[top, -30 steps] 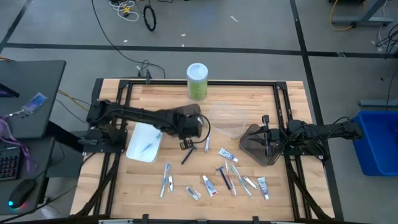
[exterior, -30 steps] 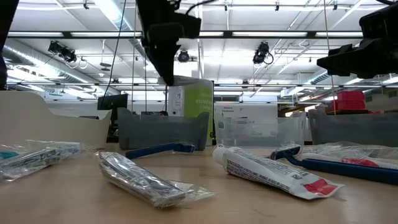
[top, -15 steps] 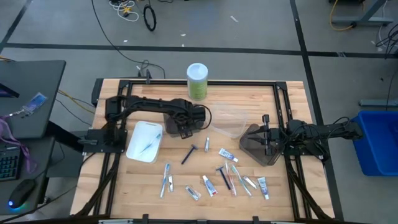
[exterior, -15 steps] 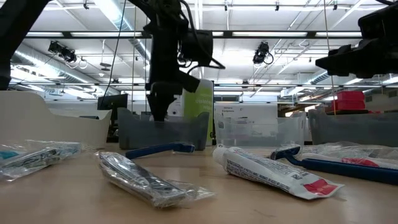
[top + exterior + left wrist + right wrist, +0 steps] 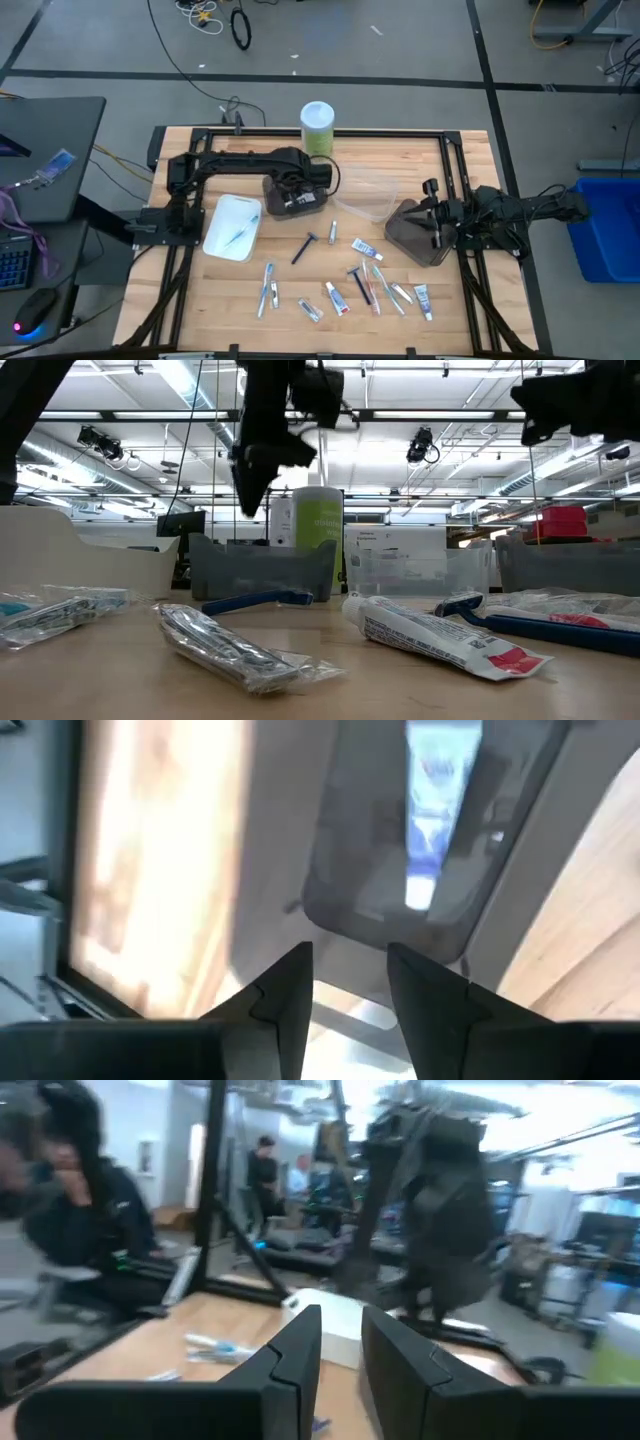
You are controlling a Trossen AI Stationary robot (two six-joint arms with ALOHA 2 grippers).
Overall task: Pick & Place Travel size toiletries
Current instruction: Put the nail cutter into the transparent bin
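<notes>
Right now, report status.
Left gripper open, empty, above grey tray holding a tube. Right gripper rising over dark tray. Toiletries wait.

Bright, even light is falling from overhead, and the ceiling strip lights [image 5: 180,385] are glowing white in the low view. The tabletop [image 5: 400,150] is lying evenly lit in the high view, with only soft, short shadows under the arms. Glare is washing out the wood in the left wrist view (almost to white along one side), and that whole picture is smearing with blur. The right wrist view is blurring too, the person [image 5: 70,1200] showing only as a dark smudge.
</notes>
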